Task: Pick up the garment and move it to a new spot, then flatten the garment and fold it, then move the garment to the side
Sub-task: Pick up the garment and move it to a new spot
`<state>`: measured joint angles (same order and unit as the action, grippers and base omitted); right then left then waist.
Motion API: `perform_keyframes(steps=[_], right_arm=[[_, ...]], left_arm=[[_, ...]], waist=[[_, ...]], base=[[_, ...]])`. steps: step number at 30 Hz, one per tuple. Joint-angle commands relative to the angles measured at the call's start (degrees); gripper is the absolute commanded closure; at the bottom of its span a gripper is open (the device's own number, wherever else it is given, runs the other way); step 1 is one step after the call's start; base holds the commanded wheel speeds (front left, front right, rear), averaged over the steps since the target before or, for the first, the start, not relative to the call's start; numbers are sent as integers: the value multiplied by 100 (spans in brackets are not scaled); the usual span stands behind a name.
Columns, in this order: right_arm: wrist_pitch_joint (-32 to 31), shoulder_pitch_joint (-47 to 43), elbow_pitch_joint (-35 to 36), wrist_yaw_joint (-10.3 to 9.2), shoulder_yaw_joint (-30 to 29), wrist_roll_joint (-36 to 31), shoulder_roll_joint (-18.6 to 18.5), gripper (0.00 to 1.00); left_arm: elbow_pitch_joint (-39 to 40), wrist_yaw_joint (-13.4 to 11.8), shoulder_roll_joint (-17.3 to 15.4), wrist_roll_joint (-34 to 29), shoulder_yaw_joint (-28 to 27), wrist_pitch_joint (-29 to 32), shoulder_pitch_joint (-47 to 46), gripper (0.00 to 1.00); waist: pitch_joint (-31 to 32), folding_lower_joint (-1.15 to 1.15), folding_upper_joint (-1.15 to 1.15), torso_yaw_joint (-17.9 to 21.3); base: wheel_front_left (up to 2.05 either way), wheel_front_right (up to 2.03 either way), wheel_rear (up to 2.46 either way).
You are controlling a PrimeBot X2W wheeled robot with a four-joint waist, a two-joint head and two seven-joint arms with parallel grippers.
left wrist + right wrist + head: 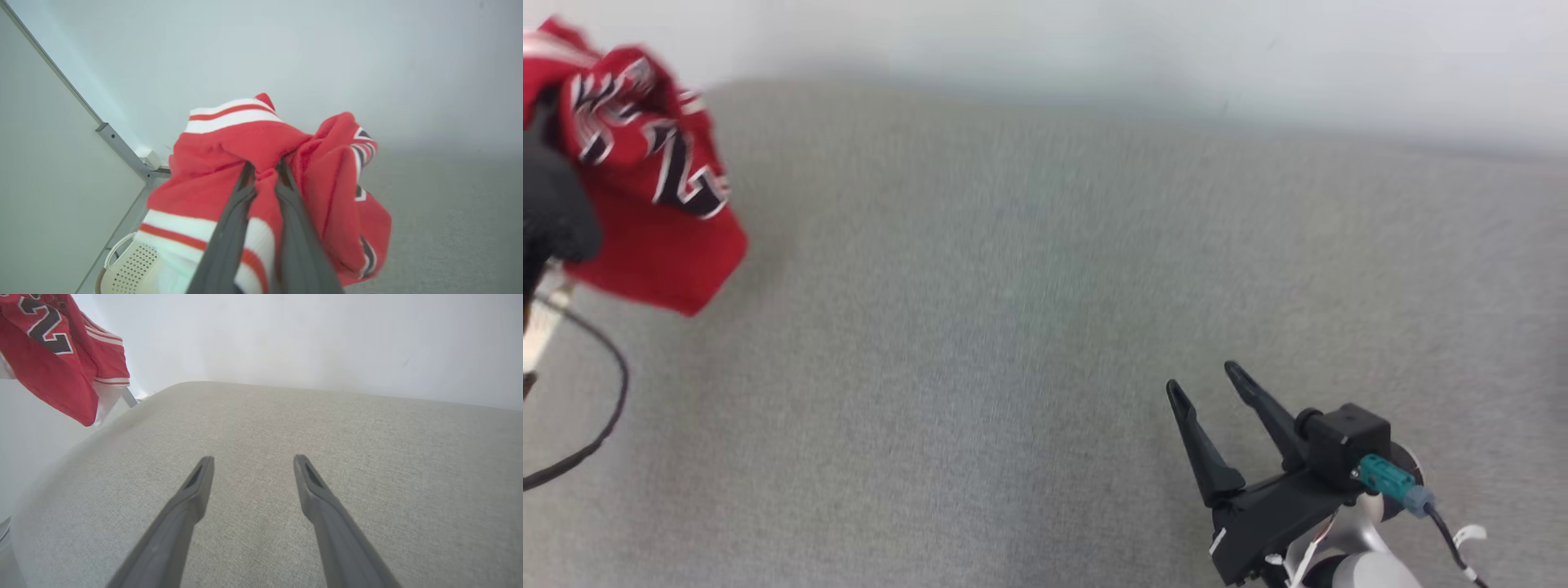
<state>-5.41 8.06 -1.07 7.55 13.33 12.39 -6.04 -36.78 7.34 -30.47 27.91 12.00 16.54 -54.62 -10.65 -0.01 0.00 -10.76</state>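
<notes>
Two risks from here. First, slipping free: gripped by one bunched fold only, garment (662, 212) pinched between the left fingers (229, 232), pressed together on the red cloth, the rest dangling loose. Second, coming down in the wrong place: hangs in the air at the far-left corner of the surface (1013, 327), at or just past the rounded rim (cannot tell which), with a basket (135, 261) below on that side. Let go now, likely lands half off the edge or in the basket. Might also catch on the cable (624, 380) looping under the left arm.

Judged early in the task: lifted, not yet set down.

Plenty of open room to the right: bare grey top from the left rim across to the right fingers (1199, 441), spread apart, holding nothing, low at the near right. Hemmed in behind by the wall (1094, 41) along the far edge. Best carried inward to the middle, well away from rim and wall, and laid short of the right fingers.
</notes>
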Motion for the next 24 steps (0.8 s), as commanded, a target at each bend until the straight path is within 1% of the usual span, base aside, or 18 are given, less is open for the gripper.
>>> perform_keyframes(steps=[1,2,3,7,9,12,13,14,16,17,18,19,20,22,23,24], right_arm=[[82,-131,-99,-14,-14,29,61,0],[113,-157,-138,-14,-24,27,84,0],[113,-157,-138,-14,-24,27,84,0],[155,-255,-217,-14,-135,-46,126,0],[116,-313,-181,-14,-233,-89,131,0],[63,-368,-94,-14,-261,-153,139,0],[40,-371,-41,-14,-313,-158,138,0],[19,-366,-23,-14,-322,-172,136,0],[0,-396,26,-14,-350,-192,125,0],[-22,-382,62,-14,-324,-194,101,0],[-46,-379,117,-14,-296,-189,104,0],[-51,-383,132,-14,-312,-172,107,0],[-85,-359,153,-14,-257,-149,103,0],[-66,-347,149,-14,-247,-125,103,0],[-50,-346,144,-14,-230,-105,108,0],[-13,-343,134,-14,-216,-78,120,0]], left_arm=[[355,8,24,61,81,17,-63,100],[543,8,34,104,131,20,-22,100],[543,8,34,104,131,20,-22,100],[1362,11,32,211,330,18,238,100],[1724,-11,134,240,373,-12,372,100],[2228,-153,202,250,378,-56,659,100],[2525,-217,249,198,445,-94,841,100],[2692,-224,235,110,519,-133,917,100],[2878,-308,370,107,606,-187,1078,100],[3035,-388,468,90,680,-212,1206,100],[3223,-499,655,106,770,-278,1351,100],[3270,-506,738,132,835,-290,1406,100],[3359,-605,945,176,957,-365,1677,100],[3318,-671,1007,185,999,-421,1833,100],[3212,-722,1092,200,1042,-495,2036,100],[2708,-688,1281,242,1268,-673,2505,100]], waist=[[770,1,0,290],[860,1,0,372],[860,1,0,372],[1126,1,0,783],[1168,1,0,1002],[1202,1,0,1442],[1194,1,0,1728],[1179,1,0,1869],[1153,1,0,2123],[1112,1,0,2395],[1032,1,0,2743],[1002,1,0,2838],[858,1,0,3196],[777,1,0,3313],[705,1,0,3390],[521,1,0,3404]], base=[[0,0,0],[0,0,0],[0,0,0],[0,0,0],[0,0,0],[0,0,0],[0,0,0],[0,0,0],[0,0,0],[0,0,0],[0,0,0],[0,0,0],[0,0,0],[0,0,0],[0,0,0],[0,0,0]])
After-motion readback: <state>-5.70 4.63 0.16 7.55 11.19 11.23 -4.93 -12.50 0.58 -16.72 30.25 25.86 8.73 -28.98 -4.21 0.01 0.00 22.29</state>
